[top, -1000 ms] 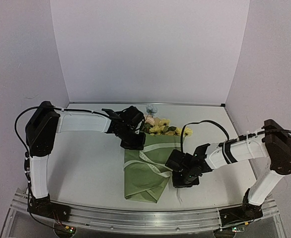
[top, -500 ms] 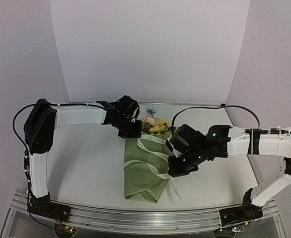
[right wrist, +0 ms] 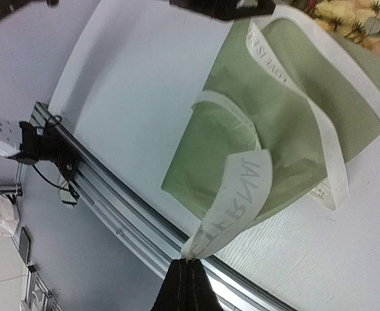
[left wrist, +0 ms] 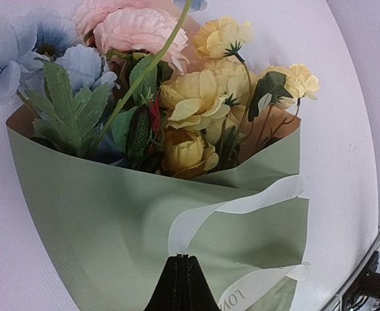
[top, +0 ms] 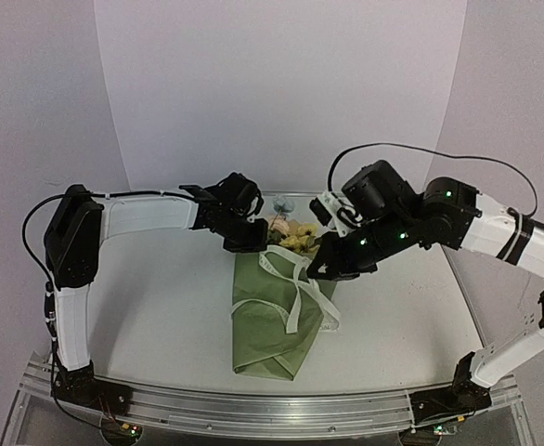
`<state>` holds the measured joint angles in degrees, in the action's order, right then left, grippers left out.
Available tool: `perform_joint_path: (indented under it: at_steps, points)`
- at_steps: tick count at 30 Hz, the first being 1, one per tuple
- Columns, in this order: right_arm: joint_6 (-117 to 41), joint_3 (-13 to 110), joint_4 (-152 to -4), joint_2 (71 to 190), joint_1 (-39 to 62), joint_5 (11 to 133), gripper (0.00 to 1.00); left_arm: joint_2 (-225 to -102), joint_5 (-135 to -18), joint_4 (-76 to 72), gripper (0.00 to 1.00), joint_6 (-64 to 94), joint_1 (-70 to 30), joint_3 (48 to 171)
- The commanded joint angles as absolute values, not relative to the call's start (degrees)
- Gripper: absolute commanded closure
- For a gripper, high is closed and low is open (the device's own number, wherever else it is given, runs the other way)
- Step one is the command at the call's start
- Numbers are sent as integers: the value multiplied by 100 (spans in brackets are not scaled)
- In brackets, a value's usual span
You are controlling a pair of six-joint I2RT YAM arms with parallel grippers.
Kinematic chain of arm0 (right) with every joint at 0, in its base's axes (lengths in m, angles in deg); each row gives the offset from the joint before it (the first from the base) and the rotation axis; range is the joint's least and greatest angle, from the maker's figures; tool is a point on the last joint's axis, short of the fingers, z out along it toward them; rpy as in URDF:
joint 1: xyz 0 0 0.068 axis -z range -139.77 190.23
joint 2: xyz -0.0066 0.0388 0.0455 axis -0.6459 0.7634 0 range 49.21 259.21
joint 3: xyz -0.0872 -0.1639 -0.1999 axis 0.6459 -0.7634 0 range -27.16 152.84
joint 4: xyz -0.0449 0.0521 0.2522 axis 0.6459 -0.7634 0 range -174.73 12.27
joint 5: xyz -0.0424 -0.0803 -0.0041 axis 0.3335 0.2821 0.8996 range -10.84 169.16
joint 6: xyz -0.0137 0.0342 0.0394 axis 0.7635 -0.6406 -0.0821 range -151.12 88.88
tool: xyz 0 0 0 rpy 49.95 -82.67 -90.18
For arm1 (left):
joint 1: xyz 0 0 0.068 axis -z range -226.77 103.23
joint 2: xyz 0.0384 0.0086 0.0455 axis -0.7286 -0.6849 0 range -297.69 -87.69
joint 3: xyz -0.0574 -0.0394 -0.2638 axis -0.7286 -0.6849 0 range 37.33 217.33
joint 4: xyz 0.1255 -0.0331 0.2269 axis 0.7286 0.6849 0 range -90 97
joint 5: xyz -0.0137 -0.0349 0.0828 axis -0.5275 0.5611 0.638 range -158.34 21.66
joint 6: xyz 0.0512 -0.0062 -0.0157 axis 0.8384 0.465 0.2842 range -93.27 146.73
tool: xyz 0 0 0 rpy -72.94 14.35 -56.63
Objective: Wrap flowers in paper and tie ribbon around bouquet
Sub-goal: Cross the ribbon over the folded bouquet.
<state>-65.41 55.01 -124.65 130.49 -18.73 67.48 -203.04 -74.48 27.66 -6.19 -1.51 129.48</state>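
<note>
The bouquet [top: 267,325] lies flat mid-counter [top: 161,307], with the flowers [top: 295,234] at the far end, the narrow folded end toward the near edge, and the green paper [left wrist: 112,220] wrapped around the stems. The left claw [left wrist: 182,282] is pressed together, pinching the ribbon [left wrist: 242,204] where it crosses the paper just below the rim. The right claw [right wrist: 189,282] is also pressed together, pinching the ribbon's end and holding it up off the counter beside the rim on the right, and the ribbon trails from it in loose loops across the paper.
</note>
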Motion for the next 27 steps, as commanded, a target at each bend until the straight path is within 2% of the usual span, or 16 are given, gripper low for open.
perform_joint_path:
  at_steps: [1,7,13,19,27]
  points:
    - [-6303,6215,-12682,13099,-1220,7125,100,-19535,-7118,2571,100,-439,-181,12447]
    - [-6010,7169,-12702,14063,-929,7558,100,-18761,-6934,2458,100,-503,-182,11531]
    - [-6181,7462,-12413,15127,-799,9180,100,-18427,-7187,2224,100,-465,-185,11084]
    - [-6959,6688,-11621,15522,-785,10400,100,-18658,-7216,2341,100,-571,-212,11297]
    - [-8086,5165,-10746,15138,-914,11577,100,-18781,-7562,2339,100,-875,-404,11407]
